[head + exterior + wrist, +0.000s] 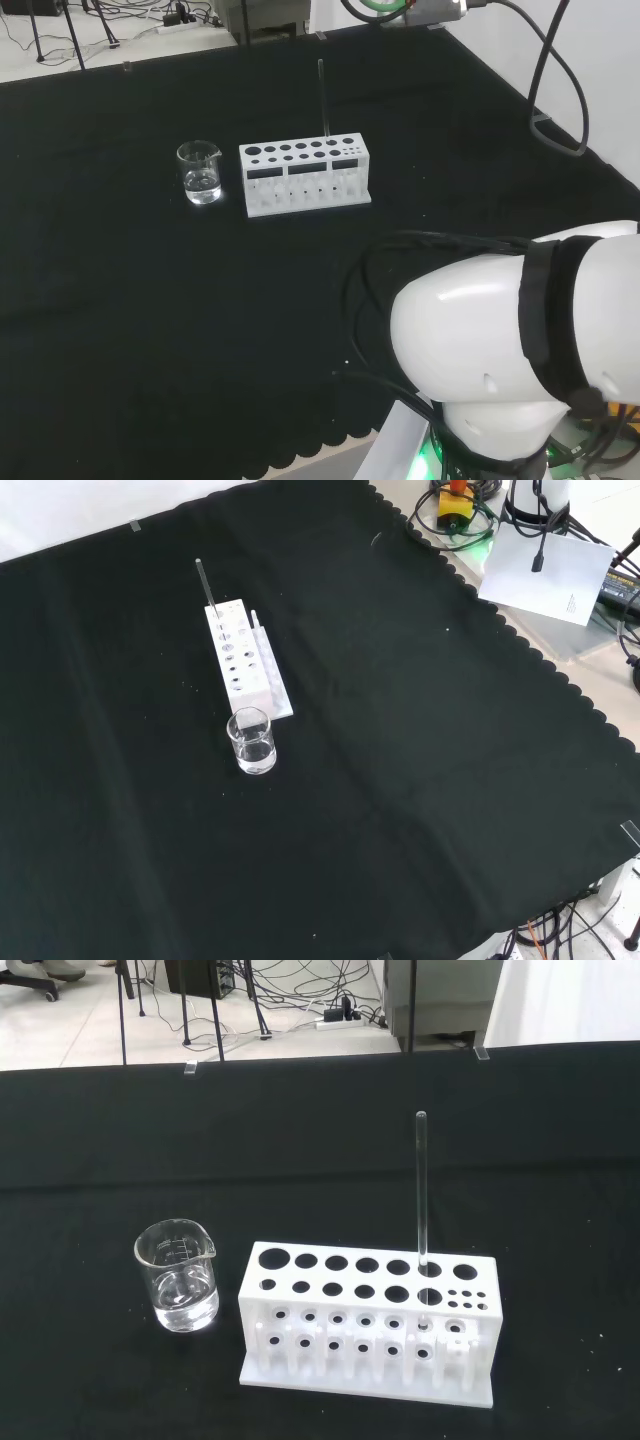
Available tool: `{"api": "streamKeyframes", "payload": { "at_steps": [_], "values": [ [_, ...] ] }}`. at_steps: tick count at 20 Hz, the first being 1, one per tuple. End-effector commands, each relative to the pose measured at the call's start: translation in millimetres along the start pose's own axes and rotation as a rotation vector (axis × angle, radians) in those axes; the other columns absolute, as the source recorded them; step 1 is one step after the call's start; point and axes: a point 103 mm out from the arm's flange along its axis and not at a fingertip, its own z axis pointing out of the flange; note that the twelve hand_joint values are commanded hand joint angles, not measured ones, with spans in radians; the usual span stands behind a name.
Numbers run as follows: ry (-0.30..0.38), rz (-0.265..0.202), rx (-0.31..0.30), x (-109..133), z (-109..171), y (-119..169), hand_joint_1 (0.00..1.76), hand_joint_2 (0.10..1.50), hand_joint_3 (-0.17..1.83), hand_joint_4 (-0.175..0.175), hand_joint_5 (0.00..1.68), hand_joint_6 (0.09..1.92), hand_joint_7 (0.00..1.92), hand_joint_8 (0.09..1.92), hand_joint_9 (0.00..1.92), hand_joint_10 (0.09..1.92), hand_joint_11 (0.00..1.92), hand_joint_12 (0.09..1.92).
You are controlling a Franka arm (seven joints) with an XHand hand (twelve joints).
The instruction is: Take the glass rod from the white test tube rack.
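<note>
A white test tube rack (pixel 304 175) (pixel 245 661) (pixel 368 1320) stands on the black cloth. One thin glass rod (pixel 322 97) (pixel 205 587) (pixel 421 1195) stands upright in a hole near the rack's right end in the head view, rising well above the rack. In the front view that end is the far one. The wrist view looks at the rack and rod from some distance across the cloth.
A small glass beaker (pixel 200 172) (pixel 251 740) (pixel 178 1288) with a little clear liquid stands just left of the rack in the head view. The arm's white links (pixel 520 340) stand at the head view's lower right. Cables and gear (pixel 520 540) lie beyond the cloth's scalloped edge.
</note>
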Motion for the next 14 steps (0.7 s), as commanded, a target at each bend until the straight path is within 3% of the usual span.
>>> {"api": "streamKeyframes", "payload": {
  "at_steps": [1,10,11,14],
  "values": [
    [-0.006,0.003,-0.012,-2,-1,0,0.76,0.7,0.6,-0.099,0.11,0.13,0.0,0.73,0.03,0.82,0.0,1.24],
    [-0.017,-0.004,-0.024,5,0,6,0.76,0.74,0.52,-0.101,0.16,0.09,0.0,0.77,0.01,0.89,0.0,1.25],
    [-0.046,-0.006,-0.018,27,0,14,0.76,0.74,0.52,-0.101,0.17,0.09,0.0,0.78,0.01,0.89,0.0,1.25],
    [-0.056,-0.003,-0.024,37,0,19,0.76,0.74,0.51,-0.102,0.17,0.09,0.0,0.8,0.02,0.89,0.0,1.26]
  ]
}}
